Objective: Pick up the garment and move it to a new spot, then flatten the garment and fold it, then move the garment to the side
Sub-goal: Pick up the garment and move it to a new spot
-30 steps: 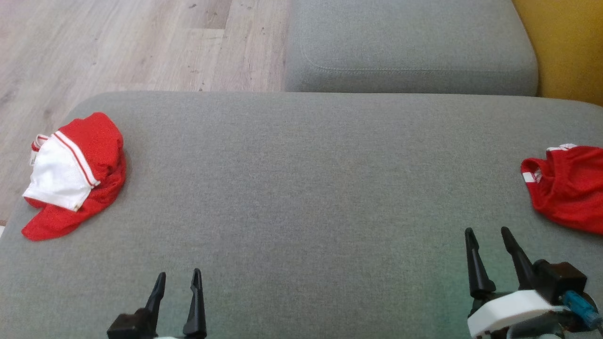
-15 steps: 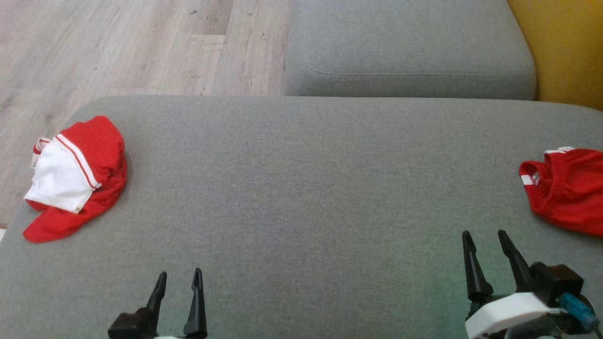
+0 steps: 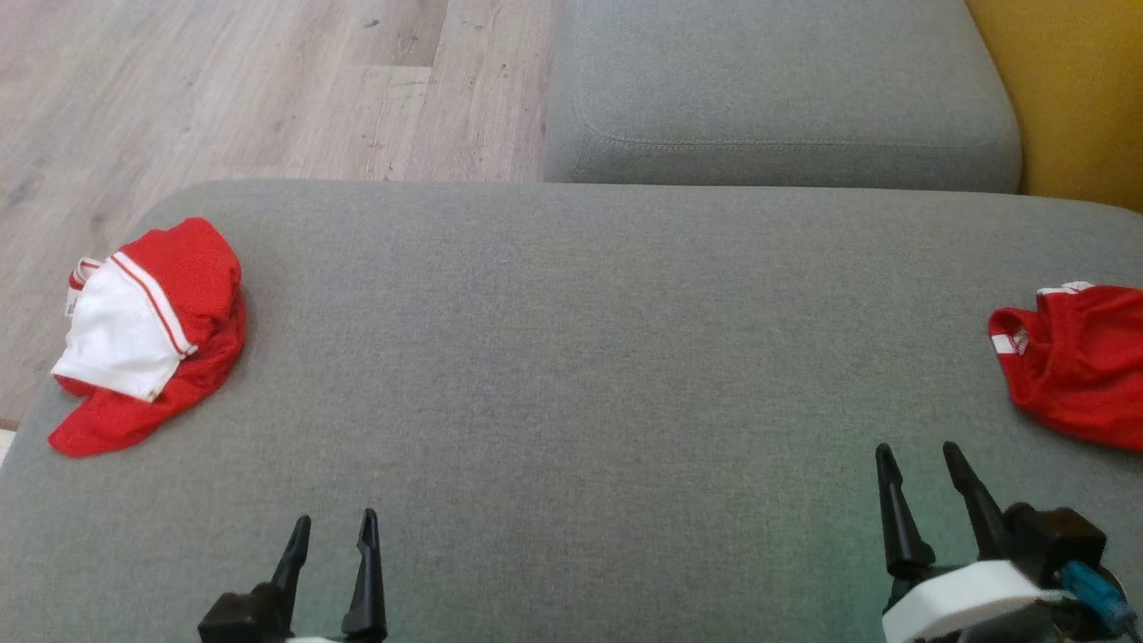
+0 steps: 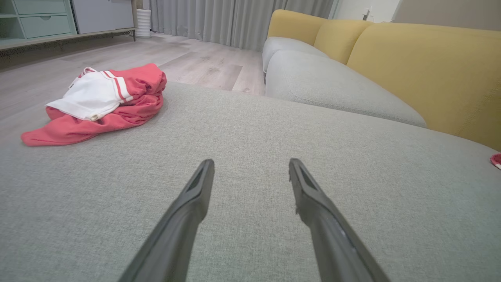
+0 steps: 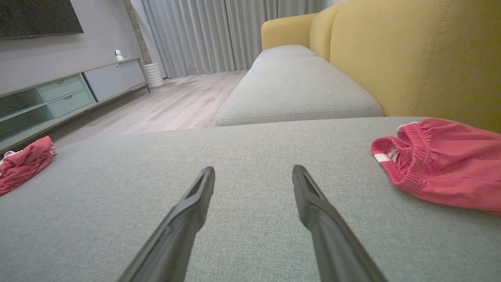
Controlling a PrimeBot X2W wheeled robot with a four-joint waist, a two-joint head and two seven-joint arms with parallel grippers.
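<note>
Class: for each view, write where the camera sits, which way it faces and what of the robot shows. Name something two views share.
Head view: on the head, looking forward and down at the cushion; left gripper and right gripper show, open.
Left wrist view: on the left wrist, looking across the cushion toward the red-and-white garment; its own fingers show.
Right wrist view: on the right wrist, looking across the cushion, red garment at right; its own fingers show.
Shared: both wrist views show the red-and-white garment.
</note>
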